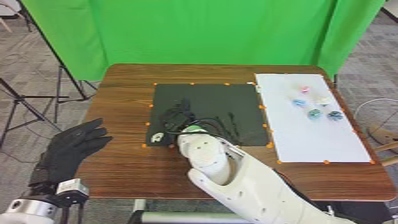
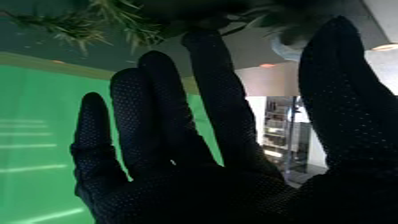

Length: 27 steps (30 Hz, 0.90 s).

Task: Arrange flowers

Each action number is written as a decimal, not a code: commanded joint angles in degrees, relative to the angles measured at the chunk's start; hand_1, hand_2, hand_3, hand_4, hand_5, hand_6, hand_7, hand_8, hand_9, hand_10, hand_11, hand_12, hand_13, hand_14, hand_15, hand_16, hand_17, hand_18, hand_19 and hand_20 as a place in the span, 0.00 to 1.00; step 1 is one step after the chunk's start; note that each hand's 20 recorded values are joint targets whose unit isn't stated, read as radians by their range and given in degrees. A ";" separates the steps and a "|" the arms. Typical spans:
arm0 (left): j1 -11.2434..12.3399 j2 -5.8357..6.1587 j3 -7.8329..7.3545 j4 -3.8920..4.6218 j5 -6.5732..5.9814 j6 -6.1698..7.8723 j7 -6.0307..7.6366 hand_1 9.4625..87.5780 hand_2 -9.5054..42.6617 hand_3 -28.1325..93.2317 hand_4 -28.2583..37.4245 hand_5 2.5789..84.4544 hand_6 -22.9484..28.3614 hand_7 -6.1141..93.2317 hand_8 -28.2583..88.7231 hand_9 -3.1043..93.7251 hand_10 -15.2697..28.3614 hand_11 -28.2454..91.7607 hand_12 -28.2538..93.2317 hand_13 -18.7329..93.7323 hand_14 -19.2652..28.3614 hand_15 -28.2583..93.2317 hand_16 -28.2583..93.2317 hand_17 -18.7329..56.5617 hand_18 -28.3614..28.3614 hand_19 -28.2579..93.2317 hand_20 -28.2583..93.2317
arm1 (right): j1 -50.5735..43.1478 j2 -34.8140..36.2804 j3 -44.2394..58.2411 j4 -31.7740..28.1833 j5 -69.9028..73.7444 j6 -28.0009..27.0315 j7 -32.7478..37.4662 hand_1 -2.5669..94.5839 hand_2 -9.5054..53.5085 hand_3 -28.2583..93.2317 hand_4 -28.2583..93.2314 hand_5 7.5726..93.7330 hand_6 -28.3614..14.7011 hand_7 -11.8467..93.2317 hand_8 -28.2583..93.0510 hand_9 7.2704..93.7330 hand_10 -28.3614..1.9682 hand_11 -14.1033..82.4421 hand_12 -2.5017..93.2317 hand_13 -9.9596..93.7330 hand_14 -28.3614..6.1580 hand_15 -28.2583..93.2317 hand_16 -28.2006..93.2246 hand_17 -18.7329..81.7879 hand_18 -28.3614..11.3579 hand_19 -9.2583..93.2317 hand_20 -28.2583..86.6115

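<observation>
Over the black mat (image 1: 206,92), my right hand (image 1: 178,116) blends into the dark surface, with dark thin stems (image 1: 234,122) beside it. The right wrist view has my right hand (image 2: 213,115) with straight fingers and the thumb apart. Green needle-like sprigs (image 2: 133,22) lie beyond those fingertips, and a pale rounded thing (image 2: 286,49) sits between forefinger and thumb; I cannot tell whether it is touched. Small pink (image 1: 306,89), blue (image 1: 298,102), white (image 1: 323,101), teal (image 1: 314,114) and dark blue flowers (image 1: 335,115) rest on the white sheet. My left hand (image 1: 75,145) is open at the table's left edge.
A small whitish oval thing (image 1: 158,137) lies at the mat's lower left corner. Orange markers line the mat and the white sheet (image 1: 311,142). The brown table (image 1: 124,107) has a green curtain (image 1: 209,32) behind it, and tripod legs stand off its left side.
</observation>
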 commanded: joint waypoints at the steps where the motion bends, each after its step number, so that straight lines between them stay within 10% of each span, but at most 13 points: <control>1: 1.01 -1.27 -0.70 -0.74 0.62 -0.21 -0.71 0.24 0.37 0.85 0.29 0.46 0.75 0.16 0.19 0.39 0.89 0.50 0.30 0.42 1.00 0.67 0.14 0.12 0.91 0.72 0.34 | -0.54 0.70 -0.44 -1.52 1.14 0.25 -0.38 0.30 0.01 0.87 0.00 0.64 0.60 0.39 0.10 0.41 0.05 0.73 0.30 0.35 0.00 0.93 0.39 0.18 0.00 0.66 0.65; 27: 1.40 -1.67 -0.49 -0.83 1.16 -0.40 -1.86 0.23 0.36 0.86 0.27 0.50 0.74 0.16 0.19 0.45 0.90 0.49 0.32 0.46 1.00 0.68 0.14 0.12 0.91 0.72 0.34 | 1.89 4.36 -4.84 -6.46 0.38 6.59 -2.48 0.29 0.04 0.87 0.00 0.55 0.47 0.34 0.12 0.36 0.00 0.67 0.30 0.32 0.00 0.92 0.40 0.18 0.00 0.64 0.71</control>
